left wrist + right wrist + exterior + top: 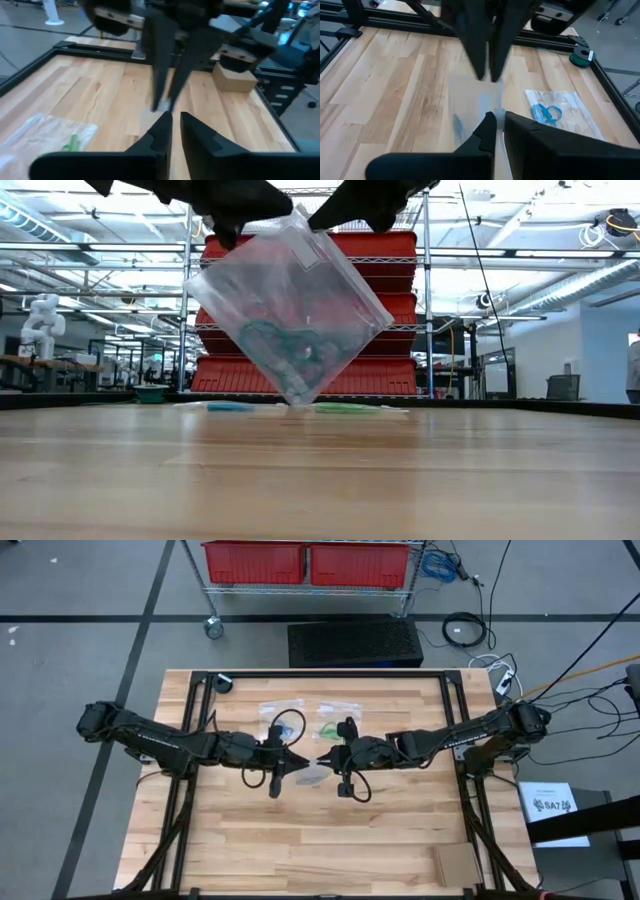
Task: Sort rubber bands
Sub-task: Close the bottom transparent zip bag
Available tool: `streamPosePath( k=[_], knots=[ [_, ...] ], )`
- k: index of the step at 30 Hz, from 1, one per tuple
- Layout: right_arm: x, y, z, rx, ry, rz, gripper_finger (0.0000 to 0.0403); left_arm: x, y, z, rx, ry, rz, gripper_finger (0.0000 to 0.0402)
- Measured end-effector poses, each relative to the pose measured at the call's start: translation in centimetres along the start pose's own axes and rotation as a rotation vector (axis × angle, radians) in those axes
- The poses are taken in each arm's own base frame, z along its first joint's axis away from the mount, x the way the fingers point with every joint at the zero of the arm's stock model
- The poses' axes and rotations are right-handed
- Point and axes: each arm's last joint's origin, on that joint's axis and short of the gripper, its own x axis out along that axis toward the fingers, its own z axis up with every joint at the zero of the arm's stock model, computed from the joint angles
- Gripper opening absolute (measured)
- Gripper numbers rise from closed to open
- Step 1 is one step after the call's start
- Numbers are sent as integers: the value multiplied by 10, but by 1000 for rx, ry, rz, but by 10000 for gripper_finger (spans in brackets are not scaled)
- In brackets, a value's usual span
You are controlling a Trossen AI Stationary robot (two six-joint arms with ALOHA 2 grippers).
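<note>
A clear plastic bag (290, 310) hangs between both grippers over the table's middle, one corner pointing down. Dark grey-blue rubber bands (285, 350) are bunched in its lower part. My left gripper (298, 760) and my right gripper (326, 758) meet tip to tip, only the right one shut on the bag's top. Two more clear bags lie flat toward the far edge. One holds blue bands (546, 113) (283, 723), the other green bands (70, 142) (330, 727). My left gripper (174, 124) holds its two fingers slightly open at the hanging bag's upper left edge (232, 232), coming level from the table's left. The bag is lifted clear and hangs tilted below the fingers. My right gripper (499, 121) pinches the bag's upper right edge (352, 228), by the zip strip, coming level from the table's right. The bag hangs below it with its lowest corner (300, 398) clear of the table.
A black frame rail (330, 674) borders the table. A small cardboard box (455, 862) sits at the near right corner and a dark green roll (580, 56) at the far left corner. Bare wood (300, 840) stretches toward the near edge. Red bins (305, 560) stand beyond the table.
</note>
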Motion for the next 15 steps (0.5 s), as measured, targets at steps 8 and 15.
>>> streamPosePath(
  k=[8, 15],
  knots=[
    [0, 0, 0, 0, 0, 1, 4, 1, 5, 1, -4, 1, 1, 67],
    [0, 0, 0, 0, 1, 4, 4, 1, 5, 2, 4, -13, 27, 138]
  ],
)
